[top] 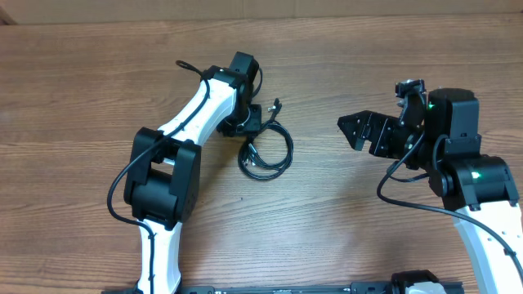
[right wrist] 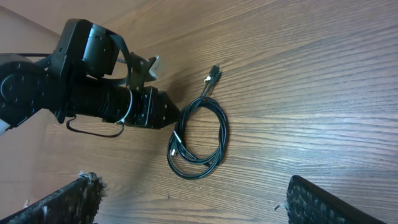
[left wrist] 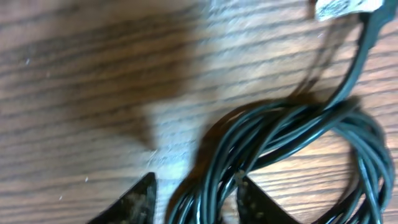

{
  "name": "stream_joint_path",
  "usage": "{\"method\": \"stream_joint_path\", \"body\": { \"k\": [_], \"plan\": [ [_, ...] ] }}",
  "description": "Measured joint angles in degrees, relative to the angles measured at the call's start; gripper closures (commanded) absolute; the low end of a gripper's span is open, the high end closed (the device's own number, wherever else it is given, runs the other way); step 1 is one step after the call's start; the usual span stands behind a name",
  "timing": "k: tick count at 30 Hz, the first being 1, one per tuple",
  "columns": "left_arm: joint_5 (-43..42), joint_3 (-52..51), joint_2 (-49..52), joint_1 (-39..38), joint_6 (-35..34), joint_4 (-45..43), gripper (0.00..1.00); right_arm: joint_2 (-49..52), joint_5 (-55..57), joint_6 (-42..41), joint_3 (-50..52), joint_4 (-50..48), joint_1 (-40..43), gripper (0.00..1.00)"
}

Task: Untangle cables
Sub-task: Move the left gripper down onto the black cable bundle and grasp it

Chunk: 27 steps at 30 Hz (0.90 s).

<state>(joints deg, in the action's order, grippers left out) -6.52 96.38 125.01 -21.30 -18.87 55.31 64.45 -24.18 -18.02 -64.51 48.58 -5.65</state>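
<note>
Your left end effector [left wrist: 196,202] stood open, straddling the coiled thin black cables [top: 267,149] mid-counter, poised to pinch strands; your right end effector [top: 353,129] hung open, empty, well right.

We find no legible text, label, brand, number or sign in any of the three views.

Left tool [left wrist: 196,199] low (fingers parted), right tool [top: 353,129] raised, spread wide
</note>
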Motion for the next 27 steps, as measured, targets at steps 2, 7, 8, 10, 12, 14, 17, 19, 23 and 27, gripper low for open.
{"method": "stream_joint_path", "body": {
  "k": [2, 7, 8, 10, 12, 14, 17, 19, 23, 27],
  "plan": [
    [-0.17, 0.0, 0.0, 0.0, 1.11, -0.63, 0.59, 0.24, -0.02, -0.02, 0.0, 0.09, 0.0, 0.07],
    [-0.35, -0.02, 0.0, 0.0, 2.97, -1.84, 0.7, 0.87, -0.02, 0.0, 0.0, 1.2, 0.0, 0.07],
    [-0.35, -0.02, 0.0, 0.0, 3.06, -2.21, 0.7, 0.92, -0.04, 0.0, 0.0, 1.42, 0.0, 0.07],
    [-0.35, -0.52, 0.0, -0.07, 3.19, -3.37, 0.7, 0.98, -0.02, 0.02, 0.0, 1.81, 0.0, 0.07],
    [-0.35, -1.92, 0.0, -0.17, 3.17, -4.81, 0.71, 1.18, -0.02, 0.02, 0.0, 2.03, 0.0, 0.07],
    [-0.33, -3.58, 0.0, -0.37, 3.17, -6.71, 0.74, 1.33, -0.04, 0.02, 0.0, 2.08, 0.0, 0.07],
    [-0.35, -5.42, -0.57, -0.61, 2.97, -9.16, 0.92, 1.46, -0.02, -0.02, 0.0, 2.14, 0.0, 0.07],
    [-0.74, -6.62, -1.2, -0.85, 2.49, -10.69, 0.96, 1.46, -0.02, -0.02, 0.0, 2.56, 0.0, 0.08],
    [-0.33, -6.99, -1.49, -1.22, 2.32, -11.21, 0.96, 1.46, -0.02, 0.0, 0.0, 2.95, 0.0, 0.12],
    [-1.99, -5.97, -1.49, -1.16, 2.32, -7.39, 0.96, 1.46, -0.33, -0.26, 0.0, 2.38, 0.0, 0.22]
  ]
}}
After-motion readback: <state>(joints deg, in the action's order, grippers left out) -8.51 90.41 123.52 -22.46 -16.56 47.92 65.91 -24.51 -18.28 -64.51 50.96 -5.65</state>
